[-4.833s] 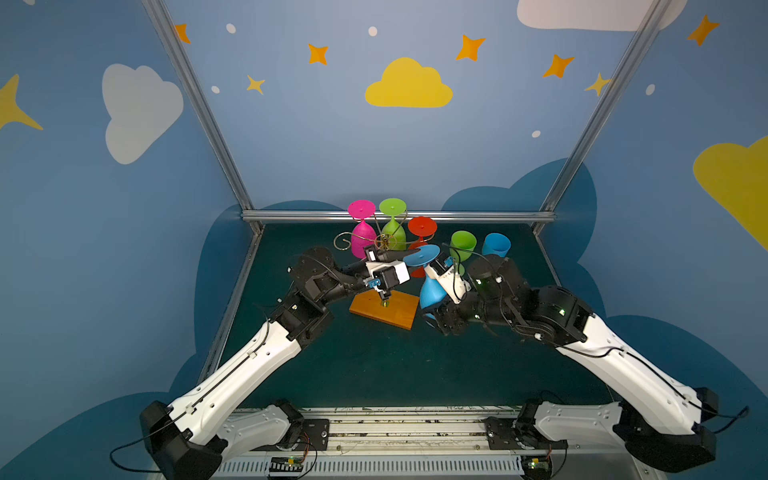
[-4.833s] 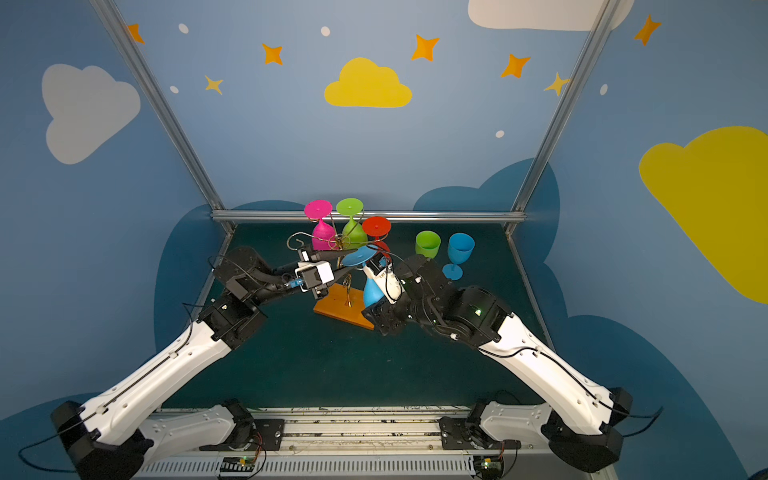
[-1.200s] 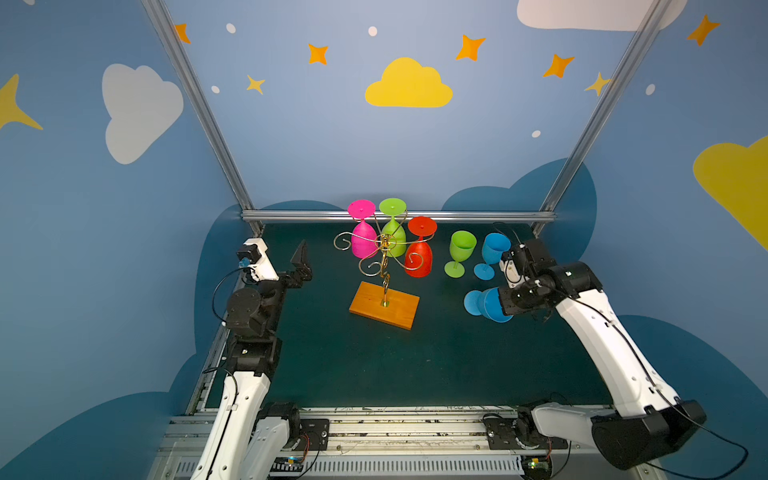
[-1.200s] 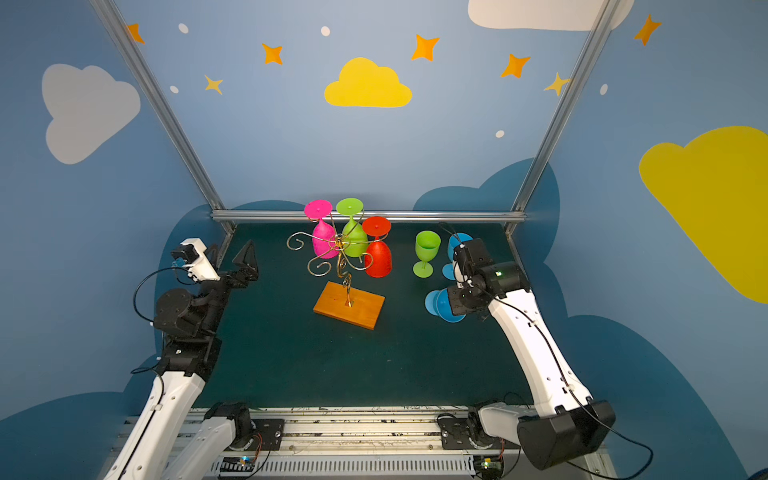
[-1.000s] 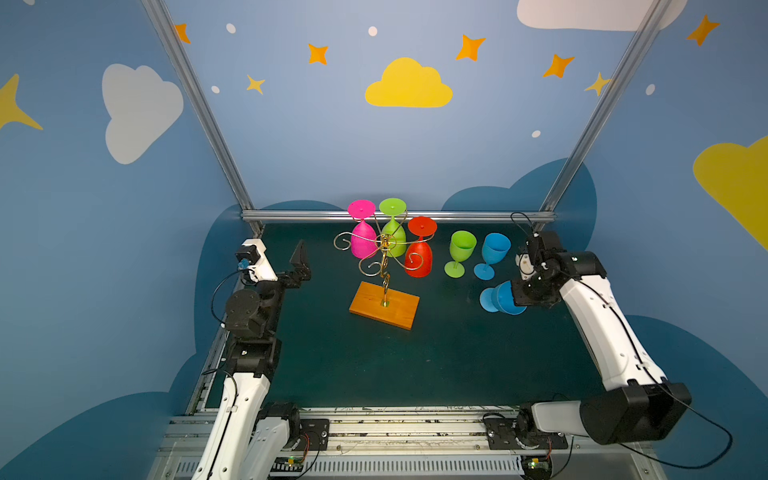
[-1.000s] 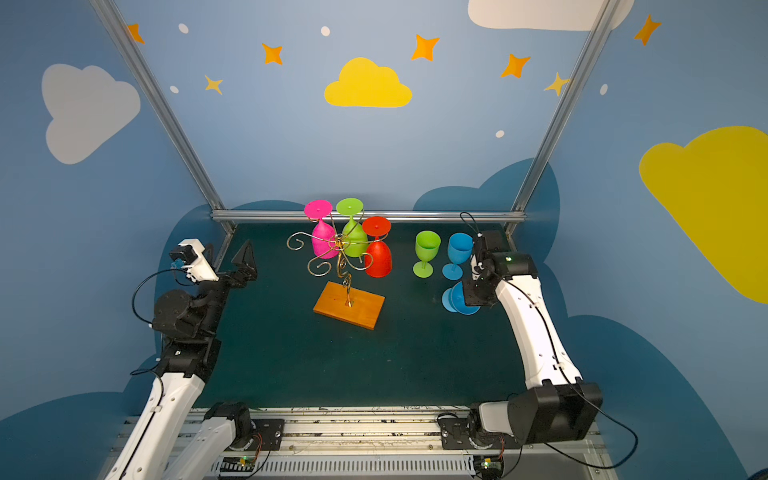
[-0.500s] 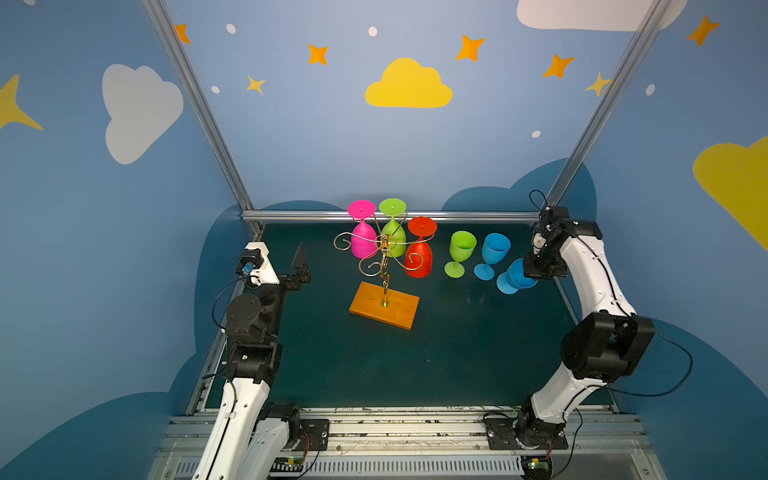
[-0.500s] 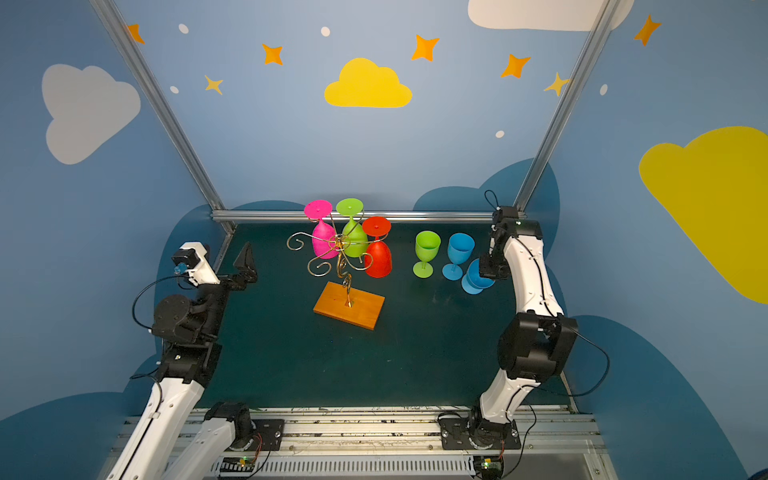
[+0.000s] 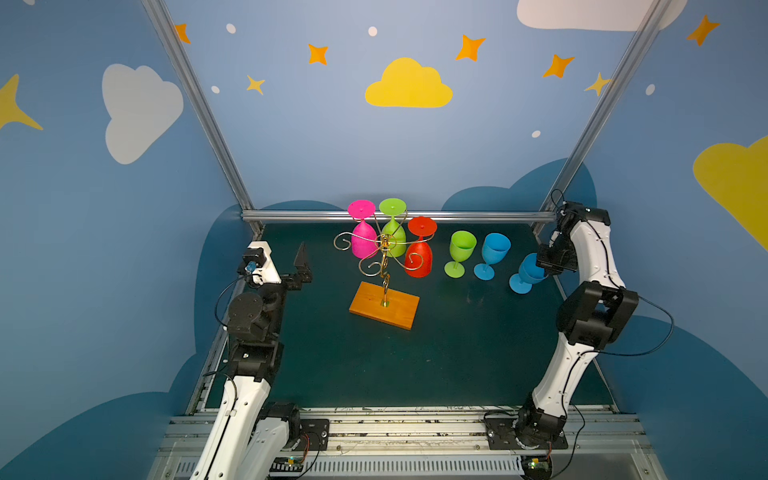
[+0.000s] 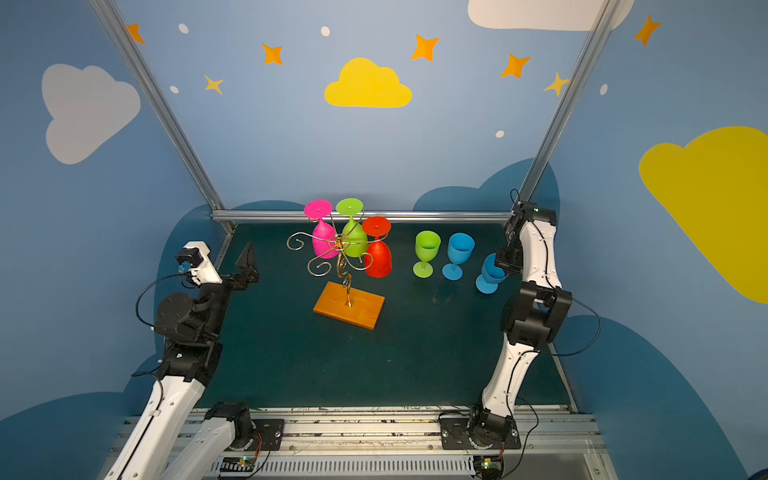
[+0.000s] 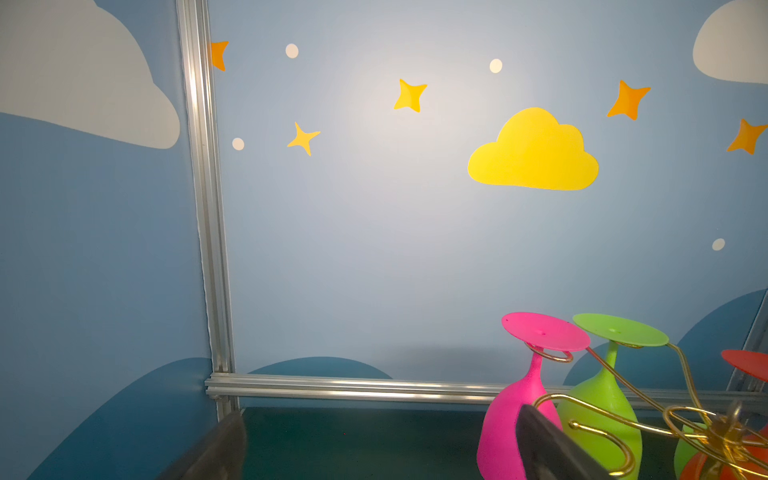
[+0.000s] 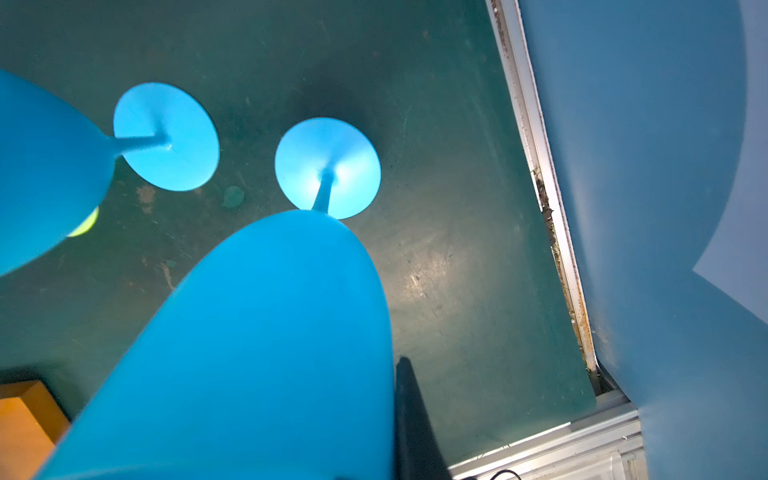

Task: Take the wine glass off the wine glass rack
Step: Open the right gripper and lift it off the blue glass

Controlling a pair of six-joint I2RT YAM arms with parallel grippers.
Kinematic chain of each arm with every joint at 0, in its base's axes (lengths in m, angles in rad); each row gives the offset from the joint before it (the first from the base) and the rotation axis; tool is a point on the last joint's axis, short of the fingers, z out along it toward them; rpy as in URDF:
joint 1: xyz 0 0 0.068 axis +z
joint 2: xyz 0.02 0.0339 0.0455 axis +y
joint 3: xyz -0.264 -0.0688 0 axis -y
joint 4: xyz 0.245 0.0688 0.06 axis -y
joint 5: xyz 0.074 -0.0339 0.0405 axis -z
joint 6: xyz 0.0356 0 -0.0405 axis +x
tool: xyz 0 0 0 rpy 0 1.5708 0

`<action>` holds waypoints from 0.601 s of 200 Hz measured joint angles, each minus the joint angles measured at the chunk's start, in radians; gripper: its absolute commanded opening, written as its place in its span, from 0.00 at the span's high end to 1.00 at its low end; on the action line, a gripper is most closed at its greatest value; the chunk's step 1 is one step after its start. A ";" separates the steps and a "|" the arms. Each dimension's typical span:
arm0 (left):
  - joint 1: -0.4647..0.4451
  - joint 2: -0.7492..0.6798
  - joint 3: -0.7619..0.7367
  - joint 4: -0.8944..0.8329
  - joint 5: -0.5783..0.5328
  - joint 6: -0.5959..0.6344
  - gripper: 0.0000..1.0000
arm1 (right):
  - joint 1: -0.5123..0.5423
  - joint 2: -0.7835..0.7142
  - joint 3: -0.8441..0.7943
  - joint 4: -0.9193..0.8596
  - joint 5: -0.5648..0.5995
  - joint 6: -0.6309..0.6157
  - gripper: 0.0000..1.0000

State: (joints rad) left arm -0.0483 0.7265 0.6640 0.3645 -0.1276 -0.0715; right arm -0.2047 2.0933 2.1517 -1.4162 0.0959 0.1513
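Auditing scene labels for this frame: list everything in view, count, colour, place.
wine glass rack: 1, gold wire on orange-brown base, mid-mat.
pink glass: 1, pink, hung upside down on rack.
hung green glass: 1, green, same.
red glass: 1, red, same.
standing green glass: 1, green, upright right of rack.
standing blue glass: 1, blue, upright, next right.
held blue glass: 1, blue, tilted, rightmost.
mat: 1, dark green.
frame bars: several, silver, around mat.
left gripper: 1, black, open, empty, left edge.
right gripper: 1, black, shut on held blue glass.
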 measured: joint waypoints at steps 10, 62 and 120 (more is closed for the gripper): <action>0.000 0.002 0.000 -0.004 0.000 0.000 0.01 | 0.000 0.014 0.030 -0.007 -0.004 0.003 1.00; 0.005 0.007 0.000 -0.015 0.000 -0.004 0.01 | 0.002 0.126 0.158 -0.034 -0.013 0.007 1.00; 0.012 0.016 0.000 -0.020 0.004 -0.007 0.01 | -0.001 0.192 0.248 -0.061 -0.037 0.007 1.00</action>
State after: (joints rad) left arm -0.0364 0.7425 0.6640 0.3447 -0.1234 -0.0788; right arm -0.2058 2.2856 2.3997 -1.4776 0.0586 0.1581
